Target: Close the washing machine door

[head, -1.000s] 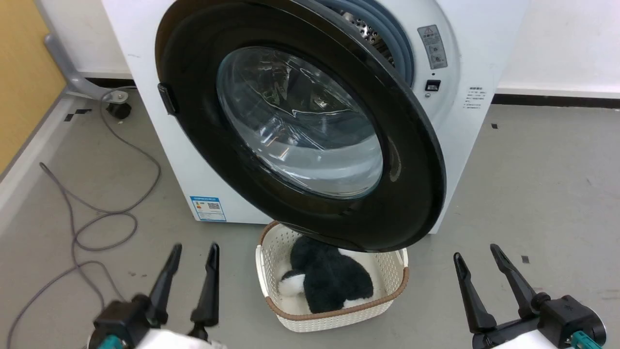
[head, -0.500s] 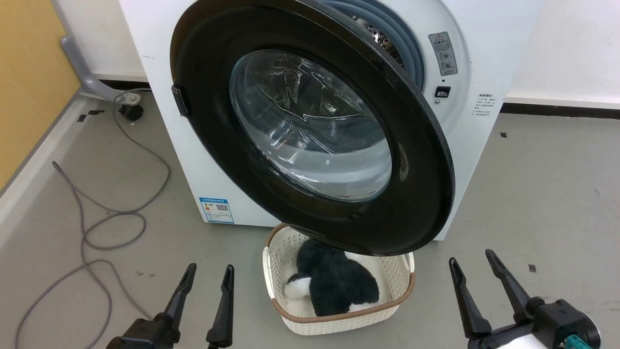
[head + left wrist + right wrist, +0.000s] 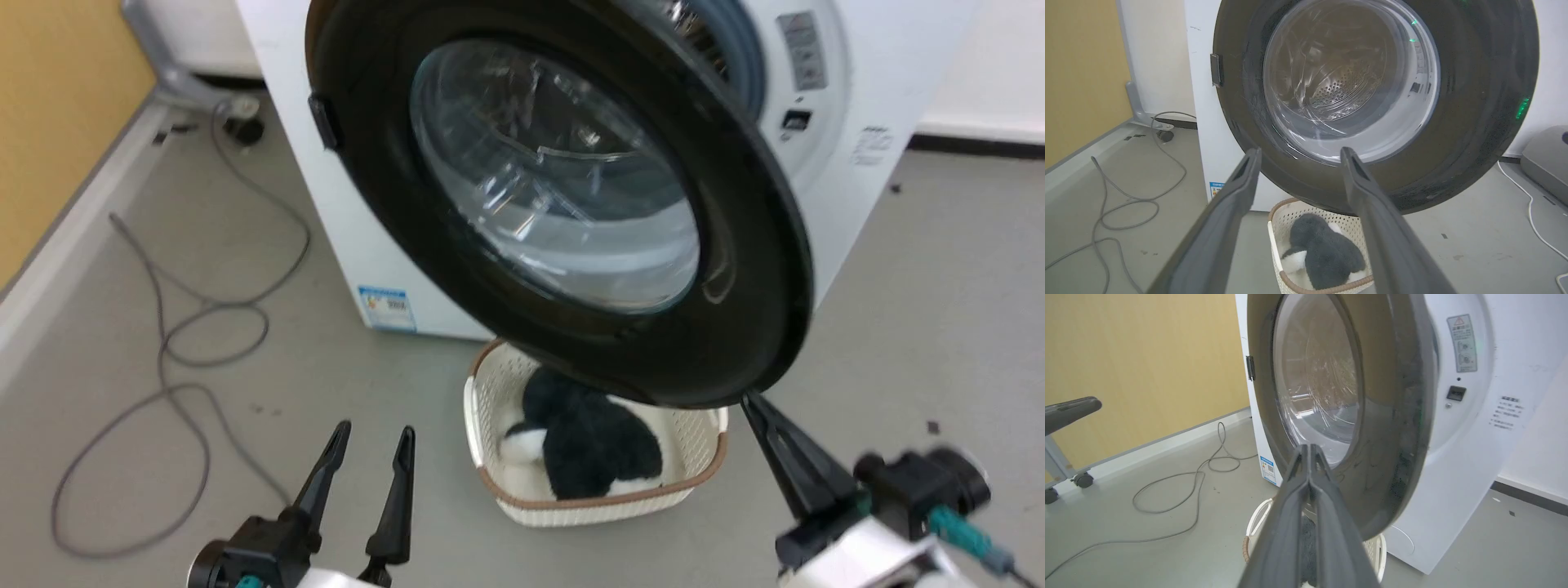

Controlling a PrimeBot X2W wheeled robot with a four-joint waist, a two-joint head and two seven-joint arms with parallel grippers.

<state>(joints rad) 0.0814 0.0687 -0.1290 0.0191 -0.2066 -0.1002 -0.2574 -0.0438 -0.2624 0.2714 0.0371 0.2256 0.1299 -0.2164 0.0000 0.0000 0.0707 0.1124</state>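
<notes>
The washing machine door (image 3: 759,269), a black-rimmed disc with a bulging glass window, stands swung open in front of the white washing machine (image 3: 849,204). The steel drum shows through the glass in the left wrist view. My right gripper (image 3: 755,408) is shut on nothing, its tips just under the door's lower right rim. In the right wrist view, the right gripper (image 3: 1309,447) points at the lower front face of the door (image 3: 1388,416). My left gripper (image 3: 374,433) is open, low and left of the door, apart from it. The left gripper (image 3: 1299,151) faces the door (image 3: 1474,102).
A cream perforated basket (image 3: 482,425) holding a black and white plush toy (image 3: 596,445) sits on the floor under the open door. A grey cable (image 3: 204,327) loops over the floor on the left. A yellow wall (image 3: 57,122) runs along the left.
My right gripper went from open to shut and moved toward the door's lower right rim. The head camera moved, shifting the whole picture. The left gripper stayed open.
</notes>
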